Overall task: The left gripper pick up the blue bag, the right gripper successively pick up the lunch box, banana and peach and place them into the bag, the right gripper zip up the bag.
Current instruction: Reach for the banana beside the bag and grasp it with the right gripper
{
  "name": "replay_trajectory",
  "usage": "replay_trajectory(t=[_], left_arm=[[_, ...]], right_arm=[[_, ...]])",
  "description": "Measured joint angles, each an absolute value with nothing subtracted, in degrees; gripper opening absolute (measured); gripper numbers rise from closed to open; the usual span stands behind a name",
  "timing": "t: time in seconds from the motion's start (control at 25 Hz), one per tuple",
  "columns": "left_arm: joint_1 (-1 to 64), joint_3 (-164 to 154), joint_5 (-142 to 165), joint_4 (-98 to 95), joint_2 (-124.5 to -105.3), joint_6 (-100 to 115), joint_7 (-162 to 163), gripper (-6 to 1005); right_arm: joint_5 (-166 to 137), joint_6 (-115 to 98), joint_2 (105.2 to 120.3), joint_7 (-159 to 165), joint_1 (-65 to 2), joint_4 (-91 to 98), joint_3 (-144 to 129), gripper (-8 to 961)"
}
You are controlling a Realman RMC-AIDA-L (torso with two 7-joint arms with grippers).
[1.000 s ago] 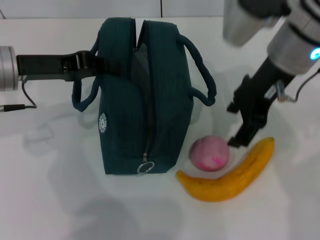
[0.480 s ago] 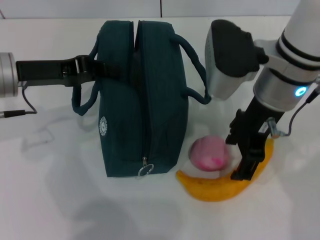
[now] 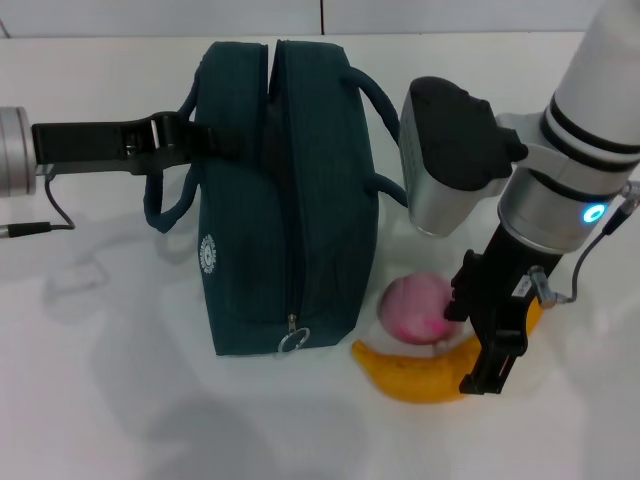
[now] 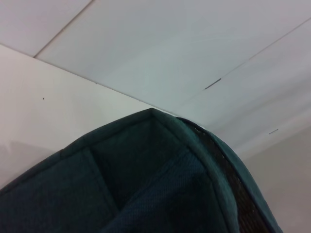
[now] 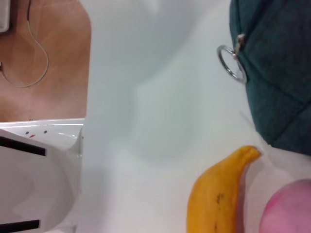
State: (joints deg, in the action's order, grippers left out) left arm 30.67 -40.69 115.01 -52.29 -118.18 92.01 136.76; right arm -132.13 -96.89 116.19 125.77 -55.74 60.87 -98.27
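Your left hand (image 3: 178, 140) is clamped on the left side of the blue bag (image 3: 285, 200), which stands upright on the white bench (image 3: 100, 380). Your right hand (image 3: 480, 335) is low over the banana (image 3: 420, 375), fingers spread to either side of it, not yet closed. The peach (image 3: 415, 308) sits just beside the bag, close to the banana's inner curve.

Your head view: high, facing forward and down, whole scene. Left wrist view: very close on dark teal fabric bag (image 4: 160, 184). Right wrist view: close above curved yellow banana (image 5: 218, 194). You see bag in all three.
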Motion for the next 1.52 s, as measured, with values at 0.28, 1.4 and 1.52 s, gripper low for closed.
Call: replay_trajectory(t=[0.28, 1.4, 1.52], left_arm=[[30.7, -40.7, 115.0, -52.3, -118.17, 92.0, 136.6, 30], [30.1, -40.7, 114.2, -52.3, -118.13, 92.0, 136.8, 29], [30.1, -40.7, 114.2, -52.3, -118.13, 92.0, 136.8, 29]], right_arm=[[-131.6, -96.1, 116.19, 125.3, -54.8, 60.7, -99.3, 845], [-137.8, -99.9, 115.37, 122.3, -50.7, 63.4, -90.4, 840], [-138.6, -99.0, 115.49, 122.0, -50.7, 63.2, -90.5, 839]])
